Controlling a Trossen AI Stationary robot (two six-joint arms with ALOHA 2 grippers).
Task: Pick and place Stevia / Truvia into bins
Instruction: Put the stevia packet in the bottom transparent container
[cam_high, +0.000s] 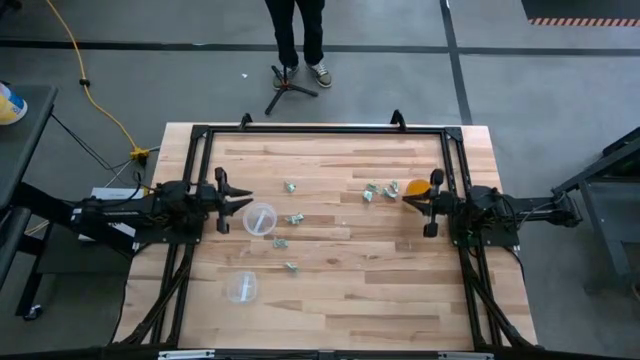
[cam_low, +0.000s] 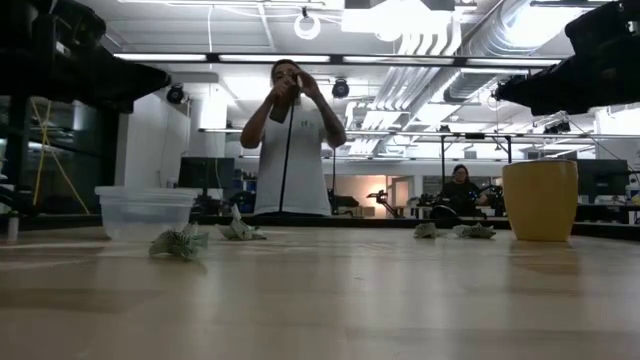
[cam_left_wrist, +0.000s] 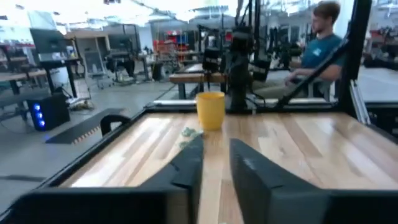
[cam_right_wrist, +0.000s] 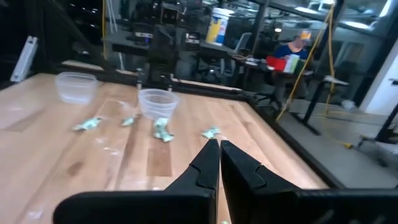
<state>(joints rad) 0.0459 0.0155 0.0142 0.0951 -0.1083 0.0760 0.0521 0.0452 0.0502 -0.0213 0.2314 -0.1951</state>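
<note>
Wooden table (cam_high: 340, 290): packets (cam_high: 292, 218) scattered between cups (cam_high: 259, 217); left gripper (cam_high: 236, 200) partly open, right gripper (cam_high: 418, 207) nearly closed, empty.

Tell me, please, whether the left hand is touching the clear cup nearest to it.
Apart. The high view shows bare wood between the left hand and the clear cup, which stands just beyond its open fingers.

Pale green packets (cam_high: 290, 187), yellow cup (cam_low: 540, 199)

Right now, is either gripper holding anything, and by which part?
Nothing is held. The left gripper waits open by a clear cup; the right gripper is shut on nothing, near the yellow cup.
</note>
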